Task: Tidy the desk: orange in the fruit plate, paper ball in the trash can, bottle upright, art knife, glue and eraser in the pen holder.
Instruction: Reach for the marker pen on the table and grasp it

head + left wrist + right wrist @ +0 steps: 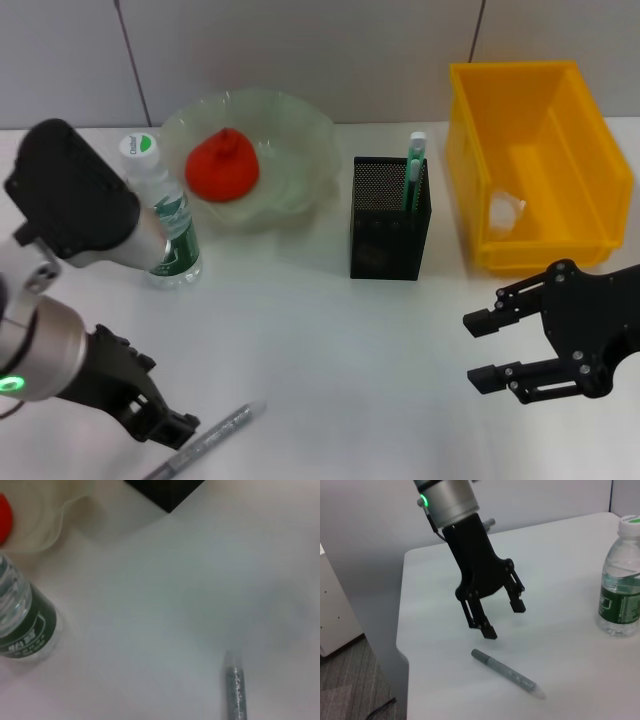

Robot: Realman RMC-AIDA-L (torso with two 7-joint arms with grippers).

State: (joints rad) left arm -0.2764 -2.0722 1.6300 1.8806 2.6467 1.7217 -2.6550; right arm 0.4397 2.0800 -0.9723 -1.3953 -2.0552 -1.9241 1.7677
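Observation:
A grey glittery pen-shaped stick (208, 440), which looks like the art knife, lies on the white desk at the front left. It also shows in the left wrist view (236, 692) and the right wrist view (507, 672). My left gripper (170, 432) hovers just left of it, open and empty, fingers apart (505, 619). The orange (222, 165) sits in the pale green fruit plate (300, 130). The bottle (165, 215) stands upright next to the plate. The paper ball (505, 213) lies in the yellow trash can (530, 75). My right gripper (480, 350) is open and empty at the front right.
The black mesh pen holder (390, 225) stands mid-desk and holds green-and-white stick items (413, 170). My left arm's upper links (70, 190) cover part of the bottle. The desk's edge is close behind the left gripper in the right wrist view (402, 630).

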